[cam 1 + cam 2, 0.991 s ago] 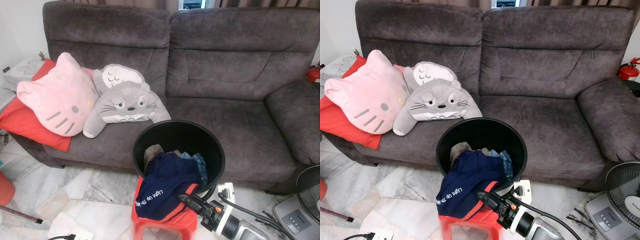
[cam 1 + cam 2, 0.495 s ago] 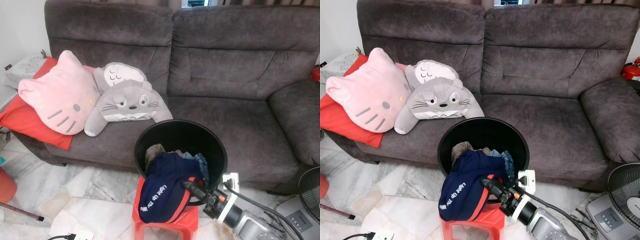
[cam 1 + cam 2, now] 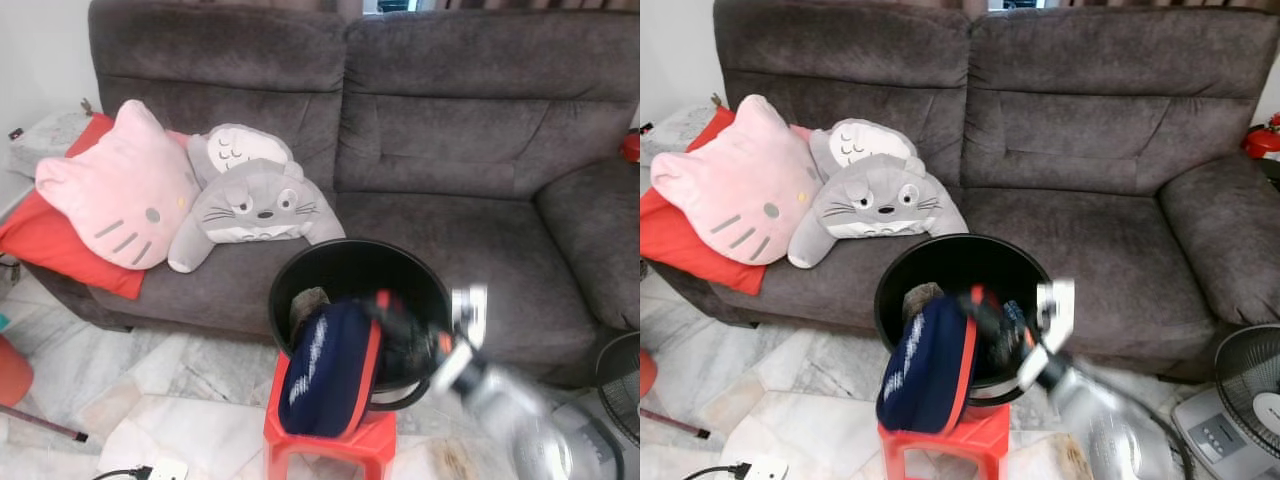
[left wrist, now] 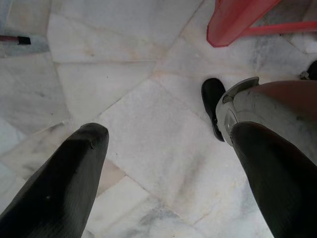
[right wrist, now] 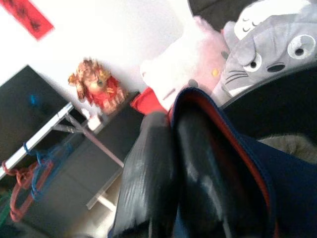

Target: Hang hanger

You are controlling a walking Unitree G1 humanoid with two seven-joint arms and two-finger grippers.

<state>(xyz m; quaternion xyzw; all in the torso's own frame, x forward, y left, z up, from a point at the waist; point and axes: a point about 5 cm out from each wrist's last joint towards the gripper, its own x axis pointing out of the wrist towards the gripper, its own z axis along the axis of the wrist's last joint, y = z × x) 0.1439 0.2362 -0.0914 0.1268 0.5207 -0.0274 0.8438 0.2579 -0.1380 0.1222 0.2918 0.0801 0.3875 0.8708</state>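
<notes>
A home living room. A dark grey fabric sofa (image 3: pixel 400 150) spans the scene, with a pink cat-face cushion (image 3: pixel 115 200), a grey plush toy (image 3: pixel 255 205) and a red cushion (image 3: pixel 55 245) on its seat. In front of the sofa, on a pale marble floor (image 3: pixel 190 400), a black laundry bucket (image 3: pixel 360 300) of clothes sits on a red stool (image 3: pixel 330 445), with a floor fan (image 3: pixel 1250 385) nearby.

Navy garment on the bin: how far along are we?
Early. Nothing looks hung yet. In hand: the right tool is pinched on the navy garment, which drapes over the black bin's rim on the red stool. The left tool hangs open over the floor. Left: lift it out and hang it.
</notes>
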